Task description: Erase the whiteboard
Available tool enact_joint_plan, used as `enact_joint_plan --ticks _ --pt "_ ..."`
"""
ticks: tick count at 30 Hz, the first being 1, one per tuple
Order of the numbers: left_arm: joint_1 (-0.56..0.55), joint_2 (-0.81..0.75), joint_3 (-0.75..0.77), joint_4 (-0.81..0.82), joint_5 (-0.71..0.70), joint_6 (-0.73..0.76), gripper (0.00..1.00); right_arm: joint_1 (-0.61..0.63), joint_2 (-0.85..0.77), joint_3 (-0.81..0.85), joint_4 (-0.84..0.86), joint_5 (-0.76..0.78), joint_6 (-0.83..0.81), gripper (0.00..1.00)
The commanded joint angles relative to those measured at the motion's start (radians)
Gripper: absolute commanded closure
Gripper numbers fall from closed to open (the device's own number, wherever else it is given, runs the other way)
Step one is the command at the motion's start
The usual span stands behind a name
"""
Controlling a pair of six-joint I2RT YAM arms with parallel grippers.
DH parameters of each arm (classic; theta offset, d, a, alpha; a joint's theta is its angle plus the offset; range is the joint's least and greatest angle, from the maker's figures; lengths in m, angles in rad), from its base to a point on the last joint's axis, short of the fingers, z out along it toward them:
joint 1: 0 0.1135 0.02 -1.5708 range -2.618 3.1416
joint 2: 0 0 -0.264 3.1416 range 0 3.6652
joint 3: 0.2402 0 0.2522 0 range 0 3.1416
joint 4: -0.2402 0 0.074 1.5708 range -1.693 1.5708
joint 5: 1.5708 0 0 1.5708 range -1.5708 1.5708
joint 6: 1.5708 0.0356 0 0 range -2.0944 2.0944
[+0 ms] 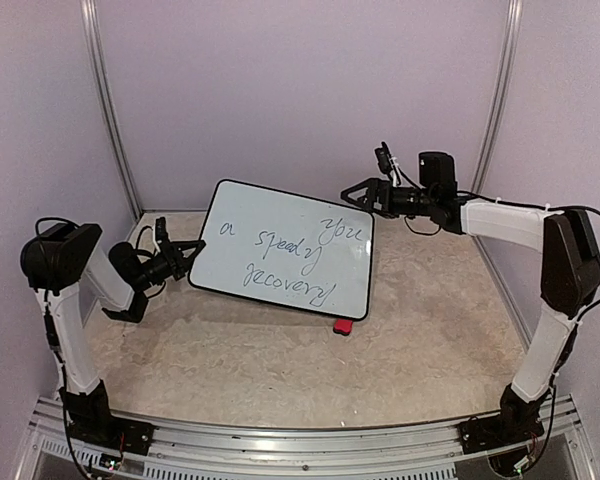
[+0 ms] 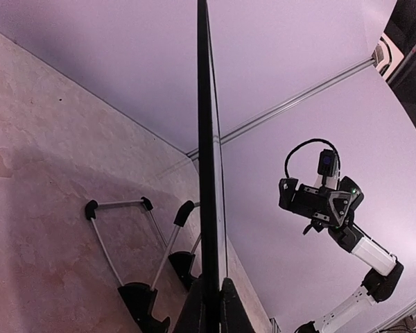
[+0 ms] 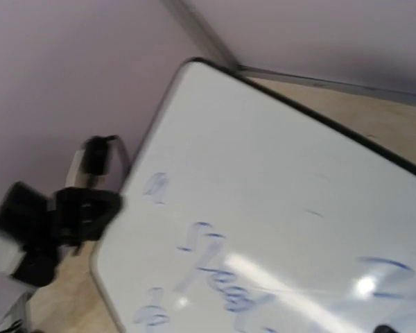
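The whiteboard (image 1: pixel 280 222) stands tilted, its near right corner low by the table, with dark handwriting across its face. My left gripper (image 1: pixel 187 258) is shut on its left edge. In the left wrist view the whiteboard (image 2: pixel 208 159) runs edge-on up the frame, pinched between my fingertips (image 2: pixel 230 309) at the bottom. My right gripper (image 1: pixel 353 194) hovers open just off the board's far right corner, holding nothing. The right wrist view is blurred and looks down on the whiteboard (image 3: pixel 277 152); its own fingers are out of frame.
A small red eraser block (image 1: pixel 342 327) lies on the table by the board's near right corner. Wire legs with black feet (image 2: pixel 140 295) stick out behind the board. Walls with metal posts (image 1: pixel 108 110) close in the back and sides.
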Motion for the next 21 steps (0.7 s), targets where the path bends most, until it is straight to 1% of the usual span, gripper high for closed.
enact_joint_plan --ticks 1,5,10,15,21 --pt "0.003 -0.077 0.006 0.311 0.006 0.022 1.0 -0.04 -0.033 -0.134 -0.027 0.088 -0.025 0.0" --pt "0.003 -0.122 0.004 0.311 -0.002 0.021 1.0 -0.06 -0.014 -0.196 -0.006 0.097 -0.025 0.0" --pt "-0.004 -0.151 0.008 0.311 0.001 0.018 1.0 -0.074 0.048 -0.216 0.005 0.093 -0.01 0.0" --pt "-0.004 -0.153 0.007 0.311 0.006 0.017 1.0 -0.079 0.105 -0.264 0.141 -0.011 0.042 0.01" --pt "-0.008 -0.156 0.008 0.311 0.011 0.016 1.0 -0.079 0.12 -0.297 0.187 -0.016 0.062 0.01"
